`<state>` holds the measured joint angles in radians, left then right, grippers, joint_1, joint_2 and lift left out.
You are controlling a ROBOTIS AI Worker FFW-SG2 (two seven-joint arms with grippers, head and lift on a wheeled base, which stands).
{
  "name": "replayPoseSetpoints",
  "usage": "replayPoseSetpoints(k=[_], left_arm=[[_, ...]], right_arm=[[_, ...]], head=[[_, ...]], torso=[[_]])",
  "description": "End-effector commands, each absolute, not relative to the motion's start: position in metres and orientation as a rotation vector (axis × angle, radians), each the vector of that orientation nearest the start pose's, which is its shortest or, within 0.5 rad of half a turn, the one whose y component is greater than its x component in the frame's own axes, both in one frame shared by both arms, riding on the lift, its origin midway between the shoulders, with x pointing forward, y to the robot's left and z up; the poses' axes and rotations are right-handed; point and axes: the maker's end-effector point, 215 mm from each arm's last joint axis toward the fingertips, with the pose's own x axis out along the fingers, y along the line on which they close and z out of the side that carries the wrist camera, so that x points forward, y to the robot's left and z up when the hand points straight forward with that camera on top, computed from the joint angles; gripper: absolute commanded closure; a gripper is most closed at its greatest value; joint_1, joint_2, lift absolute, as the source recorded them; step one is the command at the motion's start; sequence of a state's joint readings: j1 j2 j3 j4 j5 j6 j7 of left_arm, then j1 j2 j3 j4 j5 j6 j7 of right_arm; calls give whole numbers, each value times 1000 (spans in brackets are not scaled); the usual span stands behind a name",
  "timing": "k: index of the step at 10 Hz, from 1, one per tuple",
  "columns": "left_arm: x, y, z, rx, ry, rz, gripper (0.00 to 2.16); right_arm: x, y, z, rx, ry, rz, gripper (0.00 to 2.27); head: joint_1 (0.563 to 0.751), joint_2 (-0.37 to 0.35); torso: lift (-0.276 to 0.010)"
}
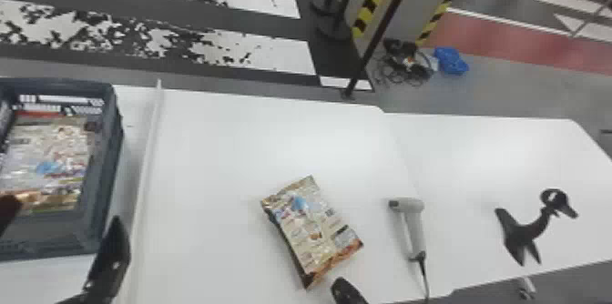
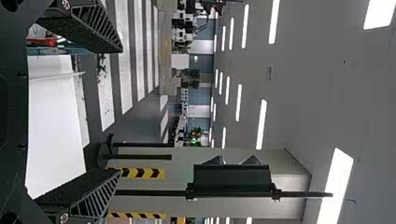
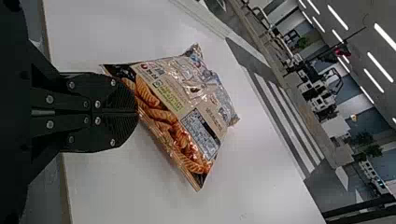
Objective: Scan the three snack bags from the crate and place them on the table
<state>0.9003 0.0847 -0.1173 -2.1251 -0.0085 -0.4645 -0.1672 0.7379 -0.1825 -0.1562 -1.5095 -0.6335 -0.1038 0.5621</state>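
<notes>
My left gripper (image 1: pixel 67 211) stands open at the near right side of the grey crate (image 1: pixel 102 162), where snack packaging (image 1: pixel 54 162) lies; how many bags cannot be told. In the left wrist view, the fingers of my left gripper (image 2: pixel 120 111) are wide apart with nothing between them. One snack bag (image 1: pixel 314 230) lies flat and slanted on the white table. My right gripper (image 1: pixel 344 286) is at that bag's near edge. In the right wrist view, my right gripper (image 3: pixel 137 112) is shut, its tips pinching the edge of the snack bag (image 3: pixel 182 100).
A grey handheld scanner (image 1: pixel 412 223) with a cable lies right of the bag. Farther right is a black stand (image 1: pixel 523 235). A raised white strip (image 1: pixel 145 166) runs between the crate and the bag on the table (image 1: pixel 218 153). A dark pole rises behind the table.
</notes>
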Motion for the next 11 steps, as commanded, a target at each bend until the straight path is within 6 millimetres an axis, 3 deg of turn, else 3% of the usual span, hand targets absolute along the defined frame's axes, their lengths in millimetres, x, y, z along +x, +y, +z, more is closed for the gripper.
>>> replayPoseSetpoints(k=[1, 8, 11], left_arm=[[302, 135, -306, -29, -119, -309, 80], [305, 141, -315, -29, -106, -299, 76], [304, 141, -310, -31, -119, -300, 76]], right_arm=[[239, -278, -591, 507, 501, 217, 2240], [261, -216, -596, 461, 521, 315, 2240], [262, -215, -596, 461, 520, 317, 2240]], head=[[695, -344], [695, -205], [695, -155]], torso=[[-37], [-37], [-37]])
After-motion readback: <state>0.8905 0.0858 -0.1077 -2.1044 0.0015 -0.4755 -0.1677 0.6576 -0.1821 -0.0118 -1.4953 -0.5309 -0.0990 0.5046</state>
